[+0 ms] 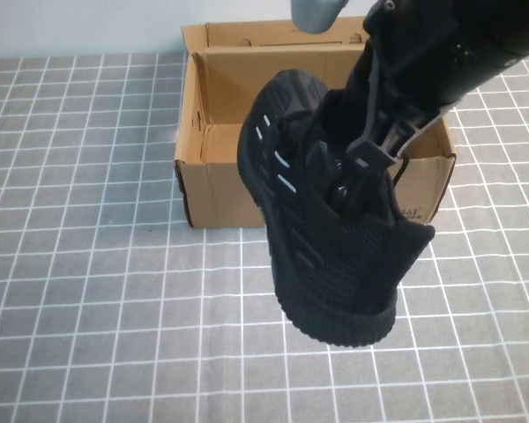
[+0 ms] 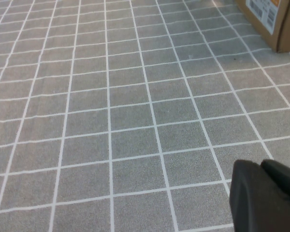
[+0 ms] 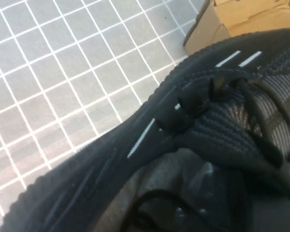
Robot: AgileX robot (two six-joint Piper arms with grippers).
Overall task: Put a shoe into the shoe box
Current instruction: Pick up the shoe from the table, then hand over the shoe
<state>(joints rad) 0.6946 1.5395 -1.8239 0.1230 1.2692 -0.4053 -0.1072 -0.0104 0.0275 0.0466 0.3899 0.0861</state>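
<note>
The black mesh shoe (image 1: 335, 256) hangs in the air, toe tilted up toward the box and heel toward the near side. My right gripper (image 1: 357, 176) reaches into its opening and is shut on the shoe's collar by the laces. The brown cardboard shoe box (image 1: 220, 189) stands open behind the shoe, with its flap lid up at the back. In the right wrist view the shoe (image 3: 135, 145) fills the picture, with a corner of the box (image 3: 241, 19) beyond it. My left gripper (image 2: 261, 193) is shut and empty, low over the mat at the near left, far from the shoe.
A grey mat with a white grid (image 1: 88, 264) covers the table. A corner of the box with a label (image 2: 275, 19) shows in the left wrist view. The box's front wall (image 1: 423, 189) stands just behind the hanging shoe.
</note>
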